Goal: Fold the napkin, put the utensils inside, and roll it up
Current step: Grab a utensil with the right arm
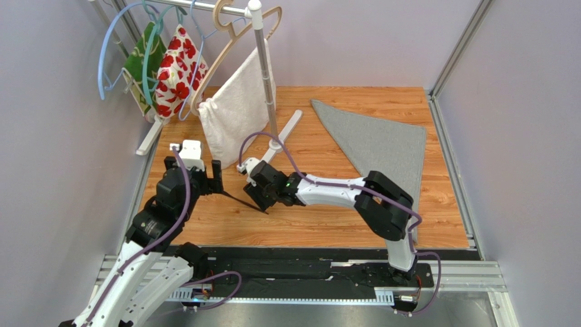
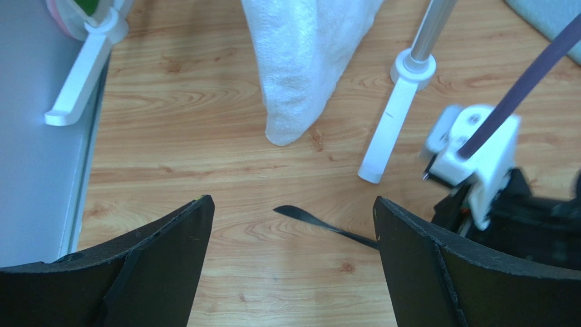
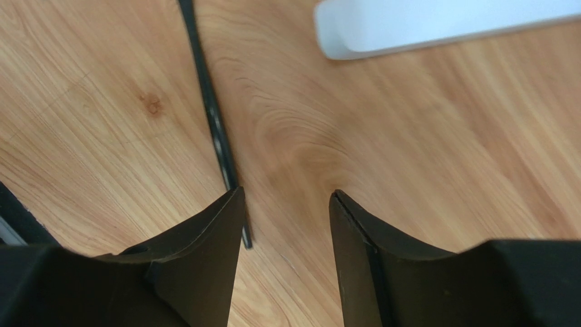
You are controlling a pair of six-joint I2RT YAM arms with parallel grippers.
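The grey napkin (image 1: 382, 143) lies folded into a triangle at the back right of the wooden table; one corner of it shows in the left wrist view (image 2: 552, 13). The slim dark utensil (image 1: 239, 199) lies flat on the wood between the two grippers. My left gripper (image 1: 206, 184) (image 2: 292, 201) is wide open, high over the utensil's pointed end (image 2: 314, 219). My right gripper (image 1: 262, 202) (image 3: 286, 192) is open with a narrower gap. The utensil's handle (image 3: 211, 122) passes under its left finger (image 3: 204, 259), and its tip shows just inside that finger. Otherwise only wood lies between the jaws.
A white clothes rack stands at the back left with hangers, a white towel (image 1: 239, 109) (image 2: 307, 61), and red-flowered fabric (image 1: 179, 68). Its white foot bar (image 1: 286, 133) (image 2: 395, 129) (image 3: 436, 24) lies on the table just beyond my right gripper. Metal frame rails border the table.
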